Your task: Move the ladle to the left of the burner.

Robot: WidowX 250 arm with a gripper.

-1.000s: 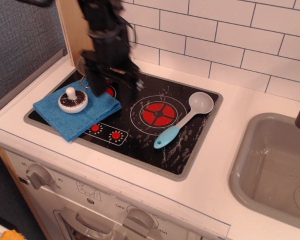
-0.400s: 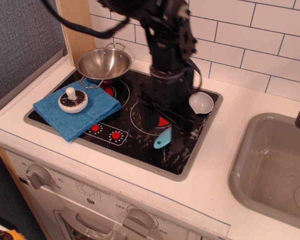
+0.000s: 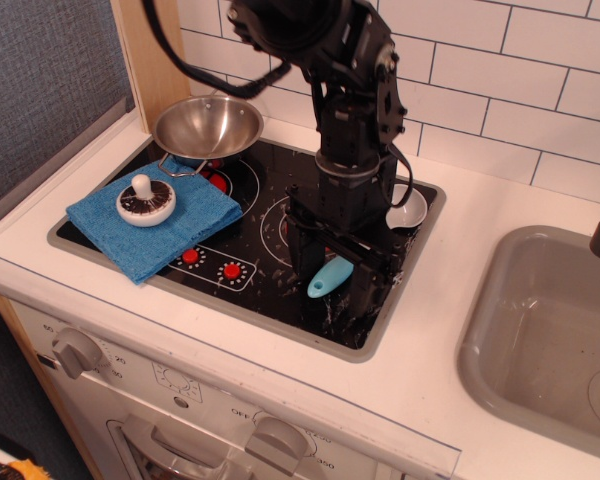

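Observation:
The ladle lies on the black stovetop (image 3: 250, 290), right of centre. Its light blue handle end (image 3: 327, 279) shows between my fingers, and part of its pale bowl (image 3: 414, 213) shows behind my arm. My gripper (image 3: 337, 272) is lowered over the handle, open, with one finger (image 3: 305, 256) to its left and the other (image 3: 371, 287) to its right. I cannot tell whether they touch it. The burner is mostly hidden under my gripper; only its white rings (image 3: 274, 226) show on the left.
A steel pot (image 3: 208, 125) stands on the back left burner. A blue cloth (image 3: 150, 226) with a white mushroom-shaped piece (image 3: 146, 201) lies at the front left. Two red control dots (image 3: 191, 257) sit near the front edge. A grey sink (image 3: 540, 330) is on the right.
My arm has swung from the back left, over the pot, to the right side of the stovetop and come down over the ladle's handle. The ladle has not visibly moved.

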